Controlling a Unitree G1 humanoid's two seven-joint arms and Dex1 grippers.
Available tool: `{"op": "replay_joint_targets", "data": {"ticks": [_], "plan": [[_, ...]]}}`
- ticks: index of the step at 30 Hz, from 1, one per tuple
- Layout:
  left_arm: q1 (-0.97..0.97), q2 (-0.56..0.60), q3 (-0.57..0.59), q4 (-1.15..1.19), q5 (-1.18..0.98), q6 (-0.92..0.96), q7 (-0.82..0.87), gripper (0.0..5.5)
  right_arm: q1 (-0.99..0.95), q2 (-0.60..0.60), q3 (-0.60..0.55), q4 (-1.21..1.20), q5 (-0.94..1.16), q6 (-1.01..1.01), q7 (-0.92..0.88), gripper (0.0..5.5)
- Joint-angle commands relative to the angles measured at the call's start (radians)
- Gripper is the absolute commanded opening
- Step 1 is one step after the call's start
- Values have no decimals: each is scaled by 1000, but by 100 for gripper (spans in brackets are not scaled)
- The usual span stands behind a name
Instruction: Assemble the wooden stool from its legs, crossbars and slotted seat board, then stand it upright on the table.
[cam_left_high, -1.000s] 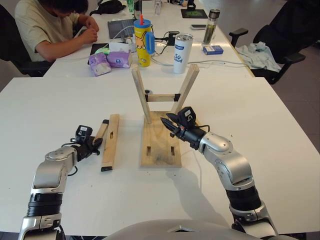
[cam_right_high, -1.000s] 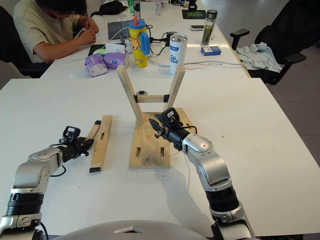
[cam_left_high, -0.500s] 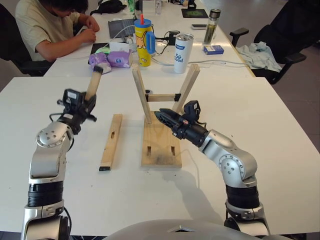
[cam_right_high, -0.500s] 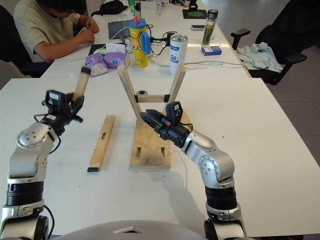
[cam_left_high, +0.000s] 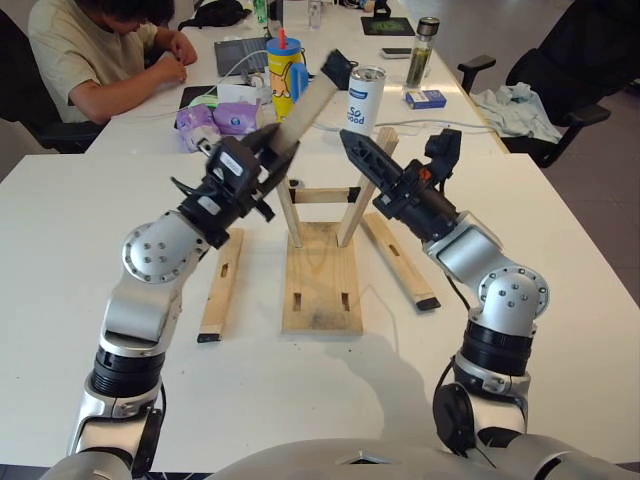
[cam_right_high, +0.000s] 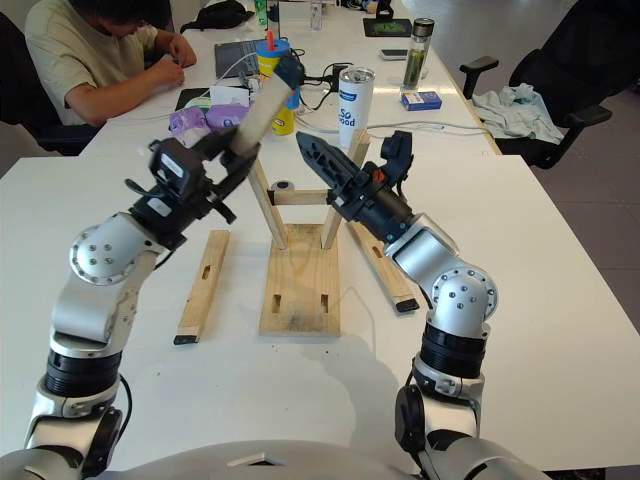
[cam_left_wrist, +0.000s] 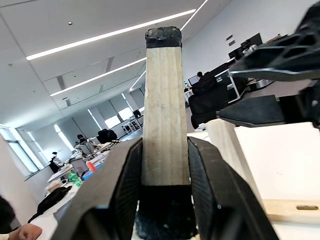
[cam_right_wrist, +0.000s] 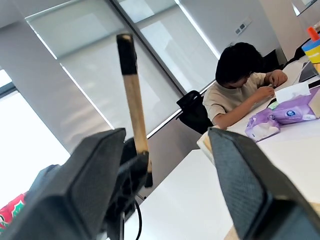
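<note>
- Jaws, head views: left gripper (cam_left_high: 264, 158) is clamped on a wooden crossbar (cam_left_high: 305, 105), held in the air with its dark-capped end tilted up and away. The right gripper (cam_left_high: 362, 152) is spread wide and holds nothing, lifted near the top of the right-hand upright.
- Head views, table: the seat board (cam_left_high: 320, 285) lies flat on the table (cam_left_high: 540, 230). Two upright legs (cam_left_high: 287, 210) stand at its far end, leaning apart, with a crossbar (cam_left_high: 325, 195) between them.
- A slotted rail (cam_left_high: 222, 280) lies left of the board, and a loose leg (cam_left_high: 400, 260) lies just beside its right edge.
- Left wrist view: fingers (cam_left_wrist: 125, 185) press both sides of the wooden crossbar (cam_left_wrist: 162, 100).
- Right wrist view: fingers (cam_right_wrist: 92, 175) are far apart with the gap bare, and the wooden crossbar (cam_right_wrist: 134, 100) is seen beyond.
</note>
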Motion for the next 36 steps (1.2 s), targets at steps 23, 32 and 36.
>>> {"op": "replay_joint_targets", "data": {"ticks": [23, 32, 36], "plan": [[27, -15, -76, 18, 70, -3, -41, 129, -31, -61, 31, 28, 169, -84, -133, 53], [56, -98, 4, -70, -159, 102, -46, 303, 50, -138, 25, 33, 86, -90, -129, 48], [91, -103, 50, -102, -225, 138, -29, 339, 174, -270, -16, 0, 31, -56, -112, 48]]}}
